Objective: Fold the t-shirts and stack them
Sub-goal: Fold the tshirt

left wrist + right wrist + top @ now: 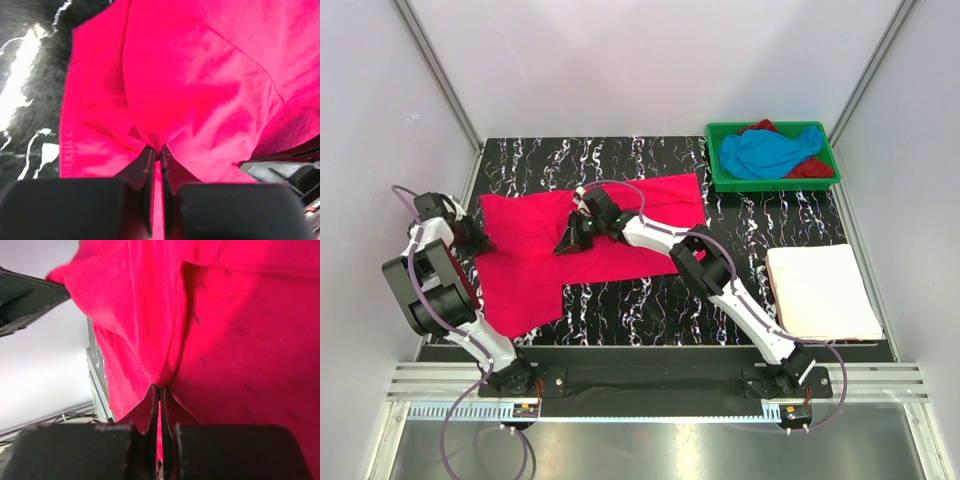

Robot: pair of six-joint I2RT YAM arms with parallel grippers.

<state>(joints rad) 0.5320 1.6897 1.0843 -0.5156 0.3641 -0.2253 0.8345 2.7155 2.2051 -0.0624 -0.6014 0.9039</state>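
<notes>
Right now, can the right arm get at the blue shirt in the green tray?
Probably not yet: the right gripper is shut on the pink shirt. Once it lets go, the way looks free: nothing stands between it and the blue shirt, lying on top in the green tray.

Overall light: bright, even and white, bounced back by the pale walls.
Shadows: soft and short, tucked close under the right arm.
Glare: white veins of the black tabletop blow out in the left wrist view; the metal rail gleams.
Colour: the hot pink t-shirt is oversaturated, and its folds lose detail up close.
Focus: top view crisp; the left gripper and right gripper are dark, soft-edged blurs.
Distortion: the frame posts lean outward.
</notes>
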